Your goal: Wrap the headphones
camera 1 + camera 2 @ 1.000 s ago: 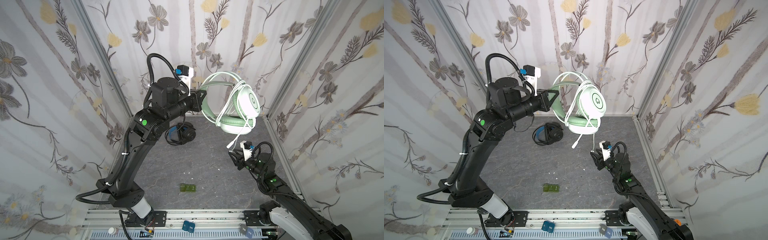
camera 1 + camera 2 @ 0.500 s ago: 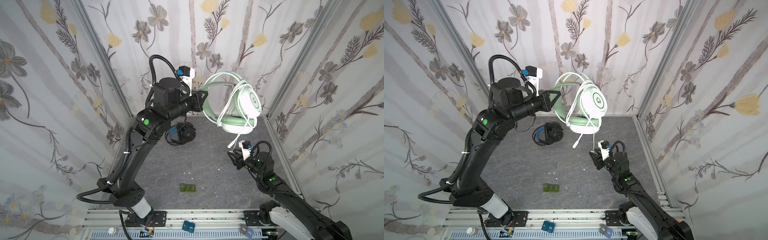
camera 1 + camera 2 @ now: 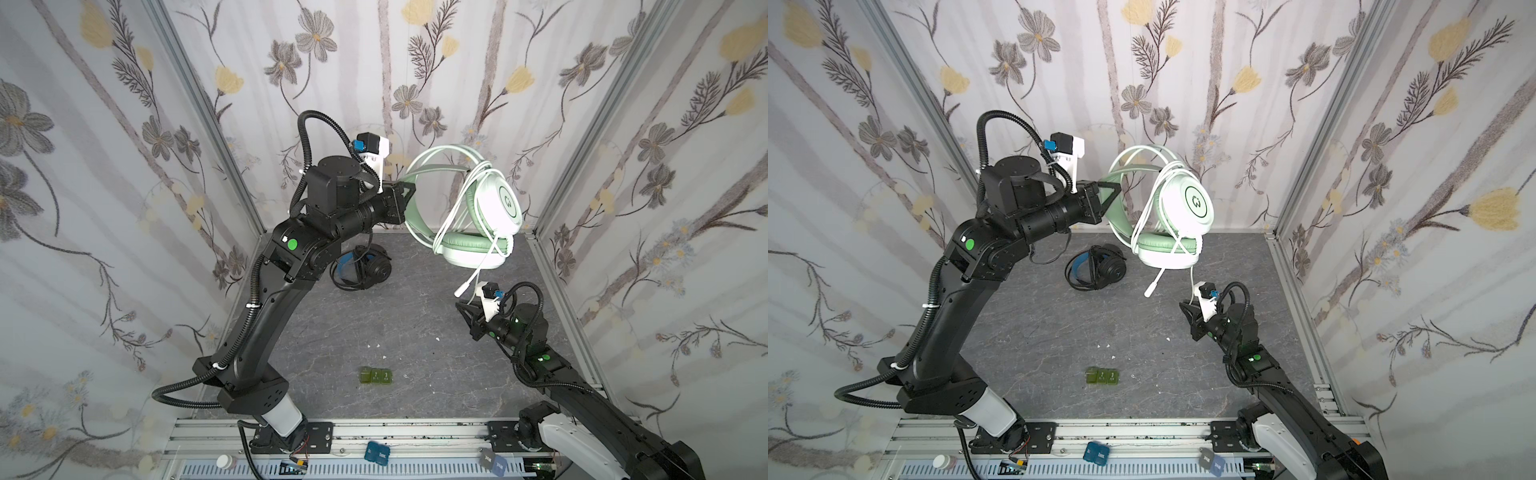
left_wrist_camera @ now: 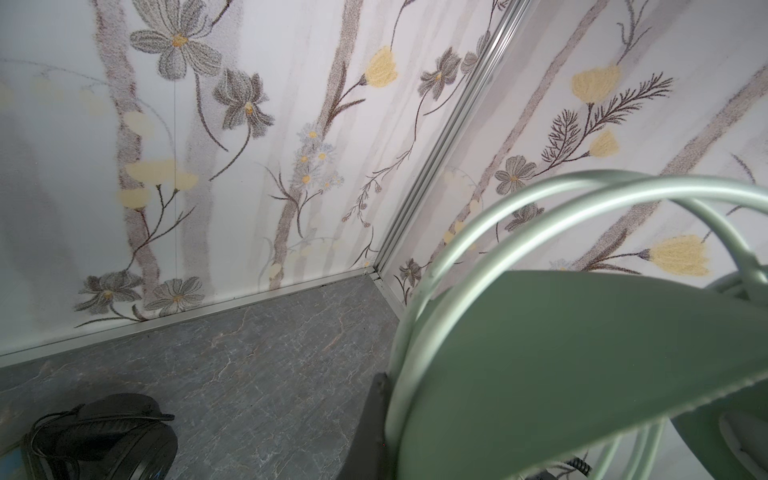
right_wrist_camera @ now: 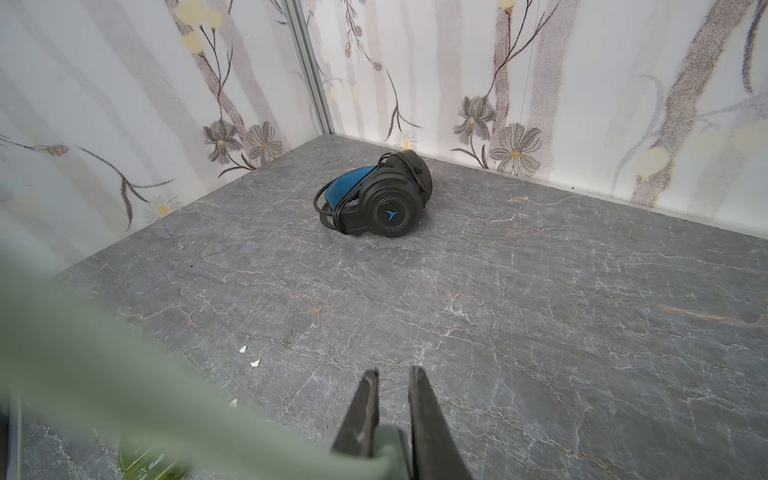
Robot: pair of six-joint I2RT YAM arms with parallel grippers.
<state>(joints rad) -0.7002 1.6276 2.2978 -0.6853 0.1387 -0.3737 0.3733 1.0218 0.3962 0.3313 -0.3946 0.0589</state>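
The mint-green headset [image 3: 498, 203] bears a dark ring round a W-like sign on the outer face of one cup [image 3: 1187, 205], turned to the camera in both top views. The black headset [image 5: 384, 199] shows a blue three-pointed emblem on its cup (no lettering is readable on either). The mint one hangs in the air at the upper centre-right of the frame, its long axis running from the headband [image 4: 582, 353] arch at left to the cups at lower right, and the microphone boom [image 3: 1154, 284] points down and left. The left tool [image 3: 411, 189] is clamped on the headband. The pale cable [image 3: 1192, 280], looped over band and cups, drops to the right tool [image 5: 392, 386], low at the right near the side wall [image 3: 615, 257], its jaws drawn close with the cable between them. The black one lies on its side on the desk [image 3: 374, 328] at the back, centre-left, apart from both walls. The desk's middle and front lie open but for three green blocks [image 3: 376, 376], their print too small to read.
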